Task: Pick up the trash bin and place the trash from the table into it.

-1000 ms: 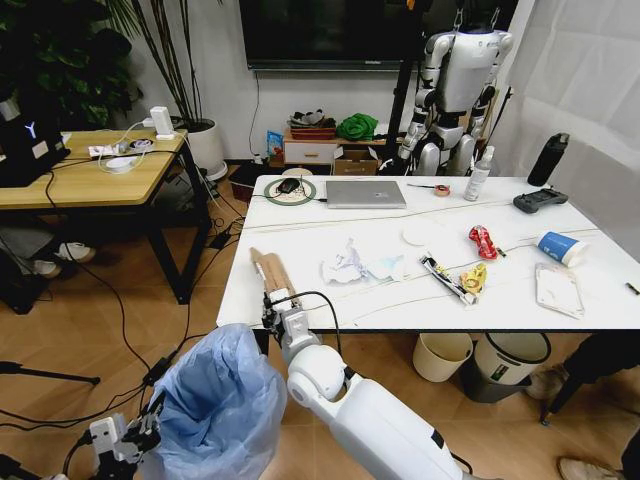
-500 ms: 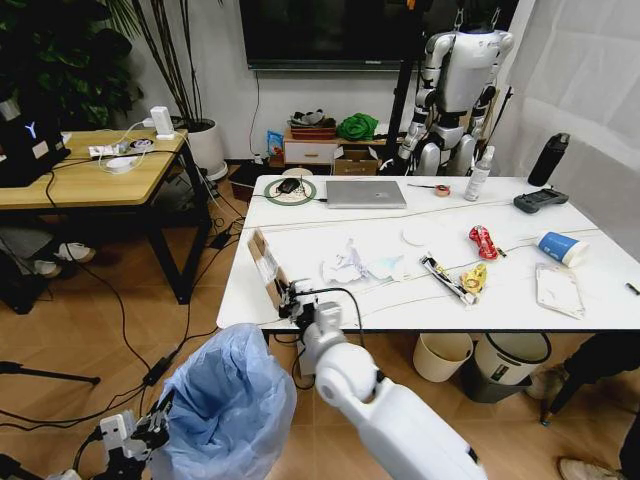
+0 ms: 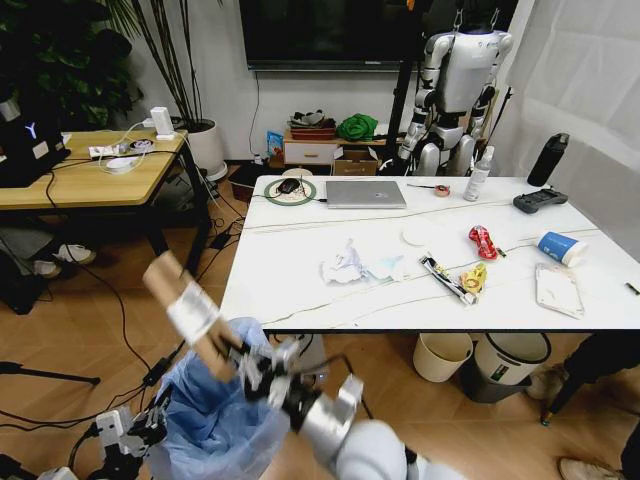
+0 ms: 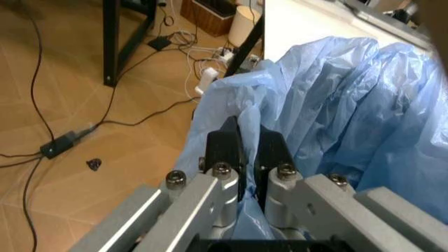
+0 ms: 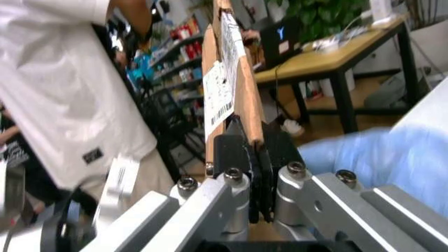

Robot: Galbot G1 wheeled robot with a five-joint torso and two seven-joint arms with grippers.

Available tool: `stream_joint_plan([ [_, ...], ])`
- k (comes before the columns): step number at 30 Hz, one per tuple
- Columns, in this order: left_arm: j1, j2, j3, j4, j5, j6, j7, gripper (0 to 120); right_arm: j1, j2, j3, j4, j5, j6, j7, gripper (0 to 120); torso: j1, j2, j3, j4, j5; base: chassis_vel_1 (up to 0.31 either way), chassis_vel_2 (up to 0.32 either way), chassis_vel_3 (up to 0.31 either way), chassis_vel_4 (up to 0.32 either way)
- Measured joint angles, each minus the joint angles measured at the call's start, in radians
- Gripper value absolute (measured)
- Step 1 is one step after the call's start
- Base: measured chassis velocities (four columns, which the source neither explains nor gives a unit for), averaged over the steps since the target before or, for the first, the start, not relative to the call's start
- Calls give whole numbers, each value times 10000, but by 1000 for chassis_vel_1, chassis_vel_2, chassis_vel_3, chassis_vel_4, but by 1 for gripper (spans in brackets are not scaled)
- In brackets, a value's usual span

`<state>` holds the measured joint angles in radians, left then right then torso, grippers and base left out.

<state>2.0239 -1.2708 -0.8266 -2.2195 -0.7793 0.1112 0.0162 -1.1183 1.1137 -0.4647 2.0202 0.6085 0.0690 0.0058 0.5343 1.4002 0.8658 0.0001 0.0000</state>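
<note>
Cardboard (image 3: 188,312) stands over the trash bin (image 3: 215,420), held in the right gripper

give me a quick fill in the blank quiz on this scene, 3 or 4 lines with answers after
1. The right gripper is shut on a piece of torn brown ______.
2. The left gripper pinches the light-blue ______ lining the trash bin.
3. The cardboard is held above the trash bin, off the white ______.
4. The blue-and-white paper cup lies on the table near the flat white ______.

Missing words: cardboard; bag; table; packet
</note>
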Motion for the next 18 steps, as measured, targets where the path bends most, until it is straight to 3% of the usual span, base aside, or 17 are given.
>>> stream_joint_plan([
  [4, 3, -115, -3, -158, -2, 35, -20, 0, -444, -4, -63, -3, -308, 11, -41, 1, 0, 0, 0, 0, 0, 0, 0, 0, 0],
  [9, -8, -206, 73, -226, -4, 74, -45, 0, -894, 126, 181, -95, -802, -16, -25, 17, 0, 0, 0, 1, 1, 0, 0, 0, 0],
  [18, -104, -169, 268, -120, -70, 160, -88, 0, -1514, 74, 1651, 406, -1064, -5, 25, 52, 1, 0, 2, 0, 1, 0, 0, 0, 0],
])
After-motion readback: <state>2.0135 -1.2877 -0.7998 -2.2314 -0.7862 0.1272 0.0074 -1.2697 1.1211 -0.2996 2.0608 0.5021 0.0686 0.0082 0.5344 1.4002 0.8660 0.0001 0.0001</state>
